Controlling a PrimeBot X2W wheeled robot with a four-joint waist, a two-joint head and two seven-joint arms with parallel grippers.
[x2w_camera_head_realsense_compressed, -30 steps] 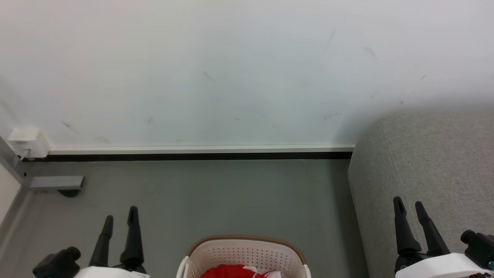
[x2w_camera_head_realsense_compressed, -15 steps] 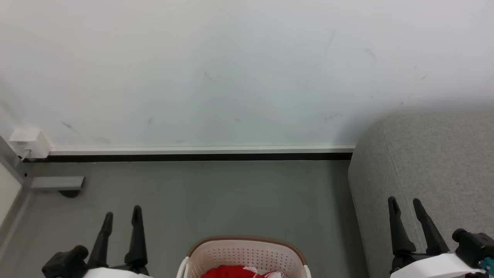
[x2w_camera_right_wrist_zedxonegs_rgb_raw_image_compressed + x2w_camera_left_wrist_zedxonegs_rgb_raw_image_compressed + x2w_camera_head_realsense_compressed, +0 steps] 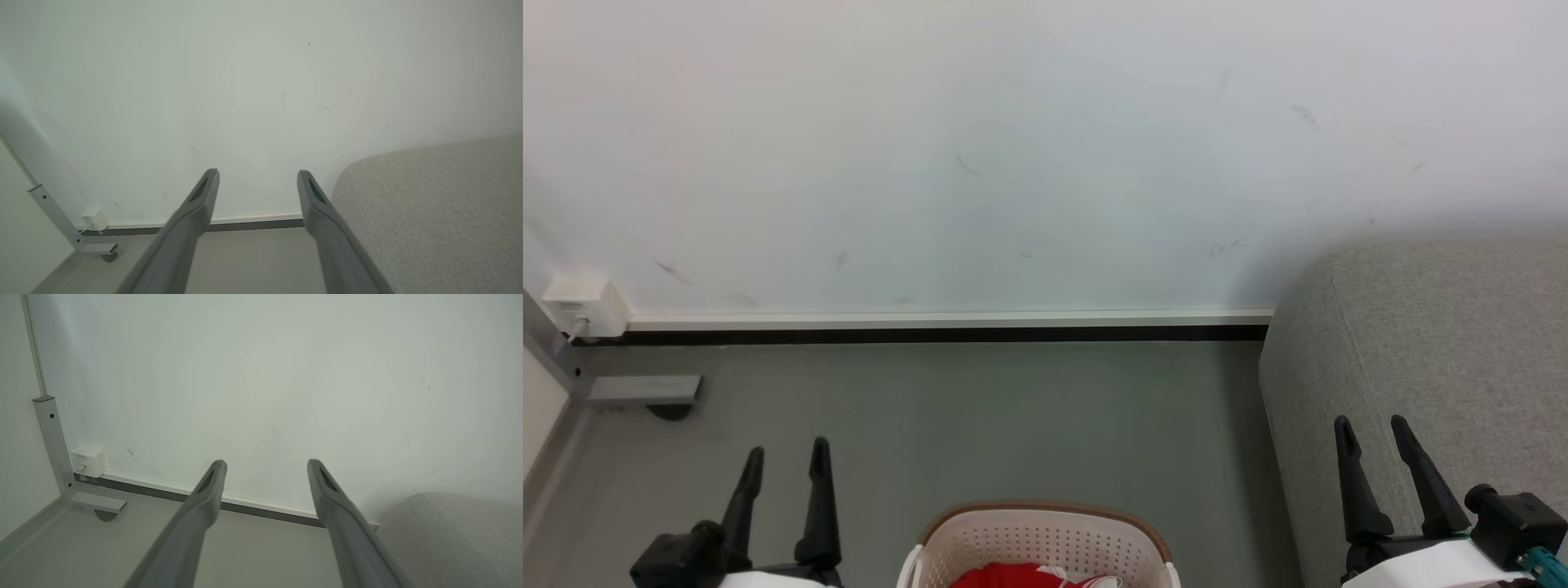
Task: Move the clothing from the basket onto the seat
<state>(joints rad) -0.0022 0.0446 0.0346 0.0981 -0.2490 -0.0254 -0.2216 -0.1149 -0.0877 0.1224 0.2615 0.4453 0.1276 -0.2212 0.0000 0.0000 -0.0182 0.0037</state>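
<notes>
Bright even light, sharp frames, soft shadows.

Both end effectors open and empty, fingers pointing up the head view.

The left end effector [image 3: 788, 447] sits at the lower left of the head view. Its two long dark fingers [image 3: 196, 510] are spread well apart, grip nothing and lean slightly right. The right end effector [image 3: 1370, 421] sits at the lower right, its fingers [image 3: 327, 228] likewise parted with nothing between them, leaning slightly left. A white wrist shell [image 3: 1429, 566] shows beneath the right one. The two arms are well apart.
</notes>
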